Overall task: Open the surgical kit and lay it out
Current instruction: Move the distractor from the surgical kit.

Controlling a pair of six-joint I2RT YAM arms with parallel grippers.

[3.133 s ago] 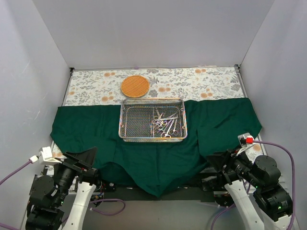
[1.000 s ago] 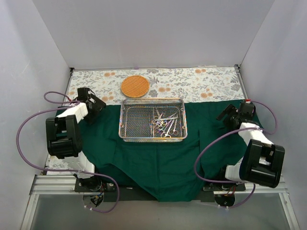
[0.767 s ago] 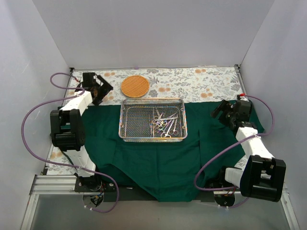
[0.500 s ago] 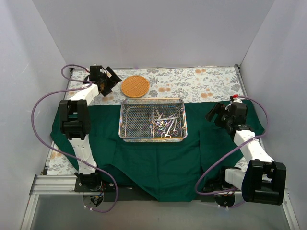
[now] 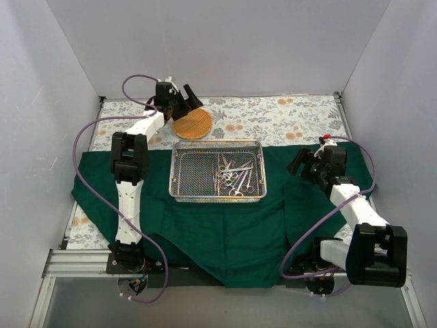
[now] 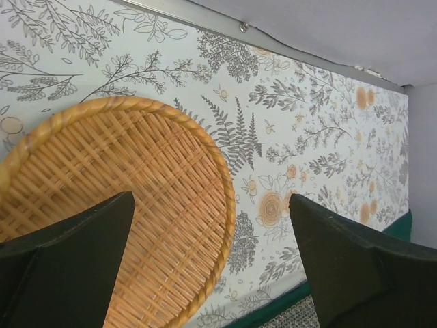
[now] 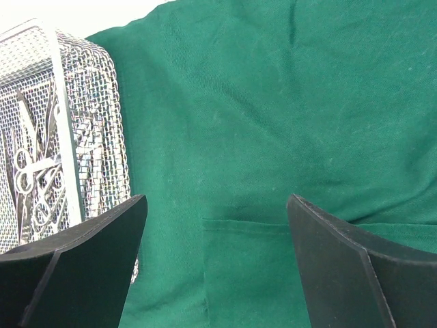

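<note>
The left claw (image 5: 186, 98) is reached out to the far left of the table, its jaws spread wide, empty, at the far rim of the woven orange basket (image 5: 192, 124). The right claw (image 5: 298, 162) is also wide open and holds nothing. It hangs over the dark green cloth wrap (image 5: 225, 229) to the right of the wire-mesh tray (image 5: 194, 174), pointing toward it. The wrap is spread flat across the near half of the table, with its front hanging over the near edge. The tray sits on it near the middle, close to its far hem. The steel instruments (image 5: 234, 178) (scissors and forceps, too tangled to count) are heaped in the tray's right half. The basket lies on the floral table cover (image 5: 287, 116), just beyond the tray and apart from it.

From the left wrist, the left claw (image 6: 210, 205) has its jaws well apart over the right side of the basket (image 6: 102, 178). The table cover (image 6: 307, 137) shows beyond it, with a strip of the green wrap (image 6: 273, 311) at the bottom.

From the right wrist, the right claw (image 7: 215, 201) gapes above the bare wrap (image 7: 273, 102) (one crease runs between the jaws). The tray (image 7: 89, 102) stands at the left, just beside the left jaw, with instruments (image 7: 34, 171) visible through the mesh.
</note>
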